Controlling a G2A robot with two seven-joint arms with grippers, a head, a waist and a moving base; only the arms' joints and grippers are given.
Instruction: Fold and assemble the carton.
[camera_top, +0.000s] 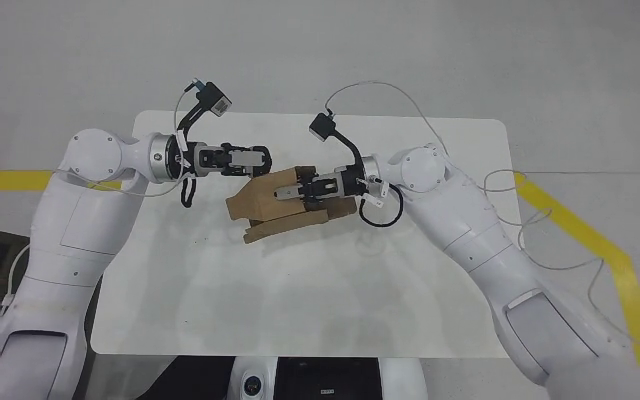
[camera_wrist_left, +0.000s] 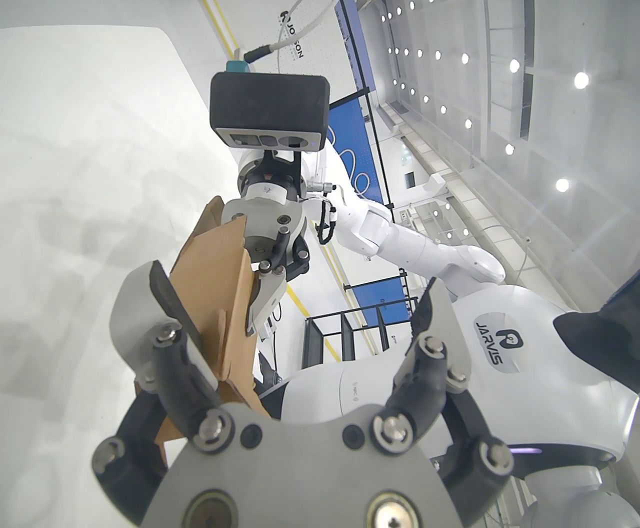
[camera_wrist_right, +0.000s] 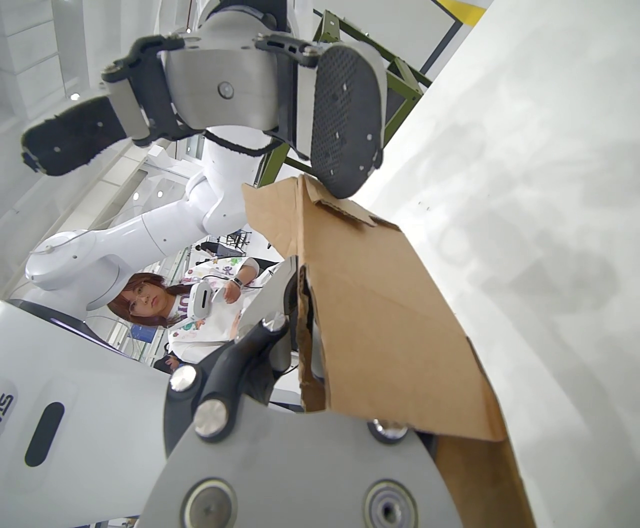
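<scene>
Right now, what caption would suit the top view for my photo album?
Right tool grips a half-folded brown carton over the white table; open left tool beside it.

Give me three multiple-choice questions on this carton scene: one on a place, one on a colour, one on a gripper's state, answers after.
1. Where is the carton?
A. over the middle of the table
B. on the floor
C. at a table corner
2. What colour is the carton?
A. white
B. brown
C. blue
3. How is the right gripper?
A. open, clear of the carton
B. shut on nothing
C. shut on the carton
Answers: 1 A, it is mid-table; 2 B, plain brown cardboard; 3 C, it clamps the carton's edge, while the left gripper stands open.
</scene>
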